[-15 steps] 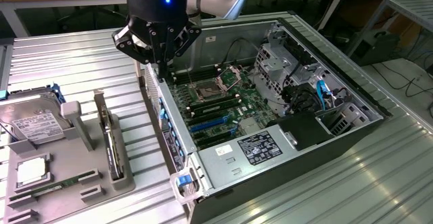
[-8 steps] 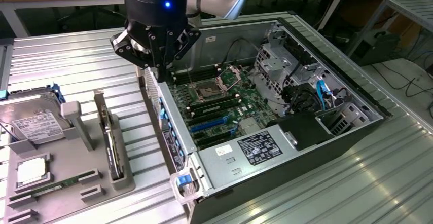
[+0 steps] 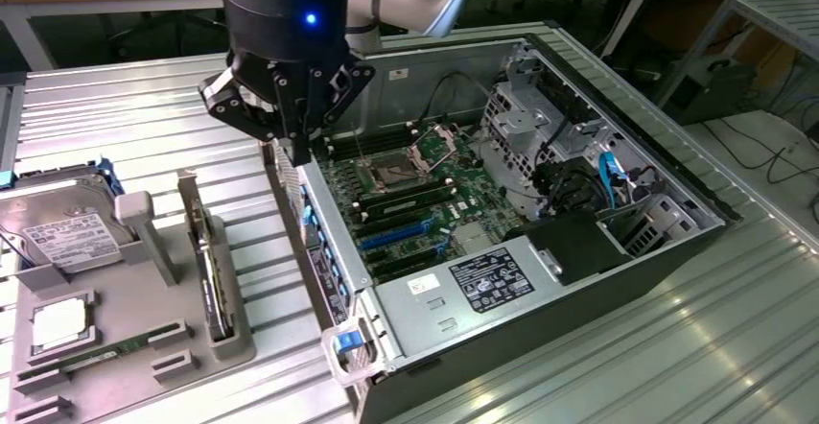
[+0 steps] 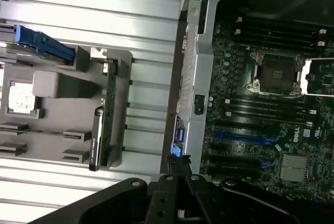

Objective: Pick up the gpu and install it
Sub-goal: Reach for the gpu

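The gpu (image 3: 211, 261) stands on edge in a slot of the grey fixture (image 3: 237, 342) at the exterior view's left, green card edge up and silver bracket at the far end. In the wrist view the gpu (image 4: 103, 119) shows its green edge with a black fan side. My gripper (image 3: 301, 153) hangs over the case's near side wall, to the right of the gpu and well above it. Its fingers are shut with nothing between them. In the wrist view, the gripper (image 4: 177, 165) sits over the case wall by a blue tab.
The open computer case (image 3: 640, 251) lies on its side with the motherboard (image 3: 423, 203), blue card slots (image 3: 390, 237) and CPU socket (image 3: 390, 167) exposed. The fixture also holds a hard drive (image 3: 58, 230), a CPU chip (image 3: 58, 323) and a RAM stick (image 3: 100, 355). All of this rests on a ribbed metal table (image 3: 141, 107).
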Available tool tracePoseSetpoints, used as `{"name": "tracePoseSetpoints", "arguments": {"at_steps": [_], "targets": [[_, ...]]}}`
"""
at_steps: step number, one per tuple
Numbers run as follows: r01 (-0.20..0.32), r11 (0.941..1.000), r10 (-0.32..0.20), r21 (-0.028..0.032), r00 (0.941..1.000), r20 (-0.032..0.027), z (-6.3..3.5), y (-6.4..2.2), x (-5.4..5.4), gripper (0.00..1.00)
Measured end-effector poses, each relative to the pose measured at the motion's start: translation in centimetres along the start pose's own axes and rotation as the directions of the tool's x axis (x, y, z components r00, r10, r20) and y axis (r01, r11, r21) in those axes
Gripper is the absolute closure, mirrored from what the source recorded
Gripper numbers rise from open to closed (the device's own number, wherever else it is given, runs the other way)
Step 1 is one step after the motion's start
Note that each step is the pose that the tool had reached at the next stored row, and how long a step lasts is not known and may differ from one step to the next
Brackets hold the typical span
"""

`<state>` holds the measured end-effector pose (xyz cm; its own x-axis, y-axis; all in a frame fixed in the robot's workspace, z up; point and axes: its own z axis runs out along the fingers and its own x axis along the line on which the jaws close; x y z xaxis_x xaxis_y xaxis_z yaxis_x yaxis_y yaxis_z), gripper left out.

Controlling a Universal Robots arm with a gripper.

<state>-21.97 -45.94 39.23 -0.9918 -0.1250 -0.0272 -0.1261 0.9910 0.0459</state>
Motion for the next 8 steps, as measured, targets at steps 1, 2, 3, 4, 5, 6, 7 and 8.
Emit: {"name": "tracePoseSetpoints", "arguments": {"at_steps": [1,2,3,4,5,6,7,8], "targets": [[0.0,1.0,0.0,0.0,1.0,-0.0001,0.0,0.03,0.2,0.89],[-0.001,1.0,0.001,0.0001,1.0,-0.0001,0.01,0.06,0.5,0.89],[-0.003,1.0,0.003,0.0002,1.0,0.0,0.03,0.08,0.6,0.89],[-0.007,1.0,0.007,0.0002,1.0,0.0002,0.05,0.11,0.8,0.89],[-0.01,1.0,0.01,0.0003,1.0,0.0003,0.07,0.14,0.9,0.89],[-0.014,0.9999,0.014,0.0004,0.9999,0.0005,0.1,0.18,1.2,0.89],[-0.016,0.9999,0.016,0.0005,0.9999,0.0007,0.11,0.21,1.5,0.89],[-0.017,0.9999,0.017,0.0005,0.9999,0.0007,0.12,0.24,1.7,0.89]]}}
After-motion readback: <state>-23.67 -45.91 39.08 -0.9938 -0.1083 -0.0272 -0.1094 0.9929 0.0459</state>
